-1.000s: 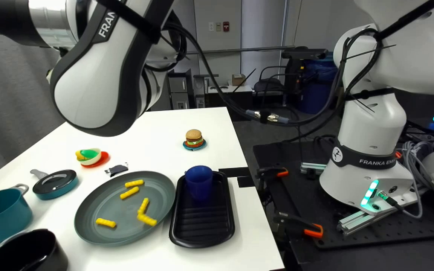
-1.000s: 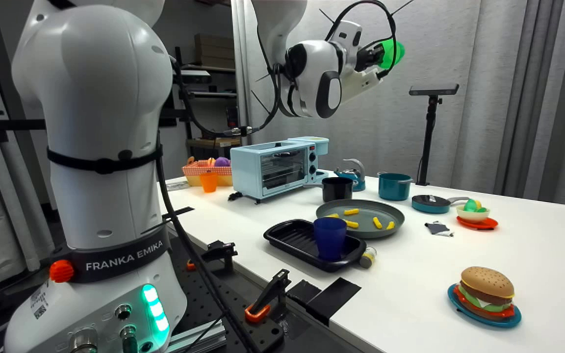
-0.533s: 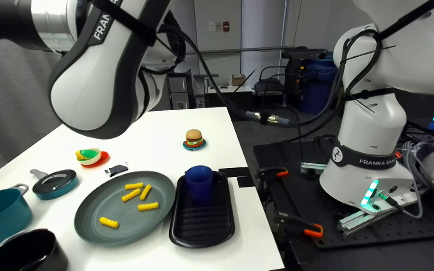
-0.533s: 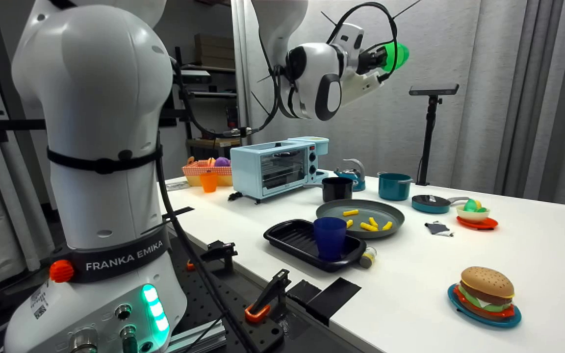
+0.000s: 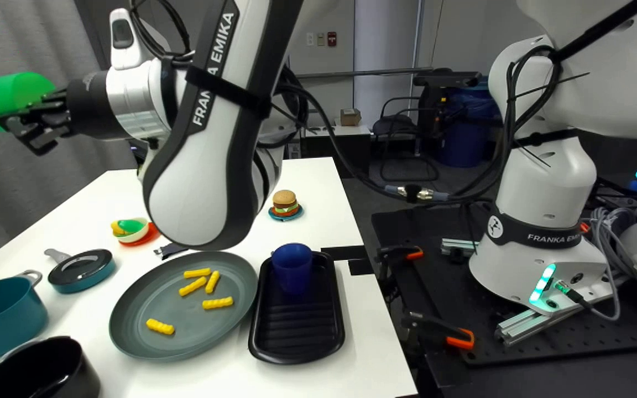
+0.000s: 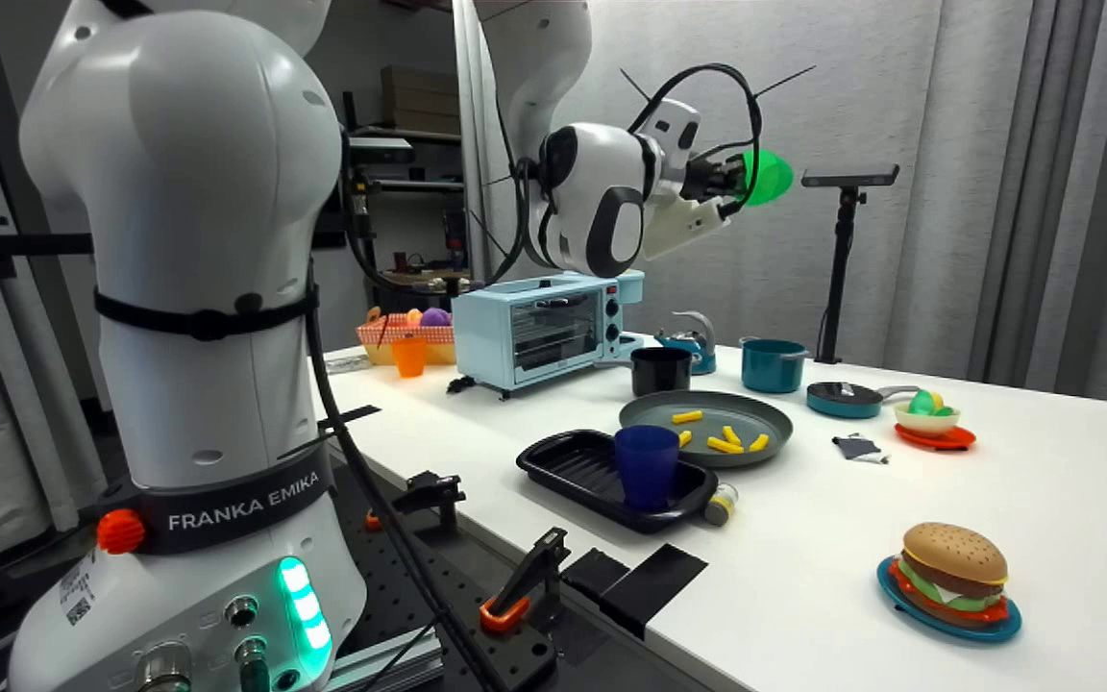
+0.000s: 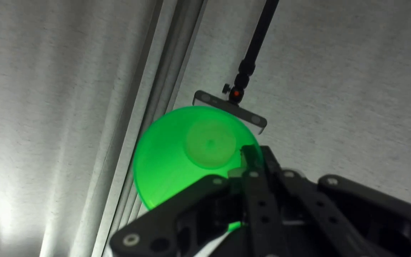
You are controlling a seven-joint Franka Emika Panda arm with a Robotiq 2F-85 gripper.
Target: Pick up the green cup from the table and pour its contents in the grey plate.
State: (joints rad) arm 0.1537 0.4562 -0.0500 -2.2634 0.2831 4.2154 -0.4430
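The green cup [image 5: 9, 99] is held high above the white table [image 5: 318, 182], tilted on its side; it also shows in an exterior view [image 6: 769, 179]. My gripper [image 5: 20, 119] is shut on the cup's wall near its rim. In the wrist view the cup [image 7: 177, 153] opens toward the camera and no pieces show inside; the fingers [image 7: 260, 153] pinch its wall at the right. Several yellow pieces [image 5: 191, 286] lie spread on the grey plate [image 5: 141, 298]; they also show in an exterior view [image 6: 687, 417].
A black tray [image 5: 296, 337] with a blue cup [image 5: 292, 268] stands beside the plate. A teal pot [image 5: 3, 318], black pot [image 5: 36, 370], covered pan [image 5: 82, 271], toy bowl [image 5: 130, 229] and burger [image 5: 284, 203] are around. A light blue oven [image 6: 534, 332] and camera stand [image 6: 842, 250] stand farther back.
The yellow pieces shifted on the plate, then came to rest. My gripper has moved lower with the cup, and the cup has come further into view in an exterior view.
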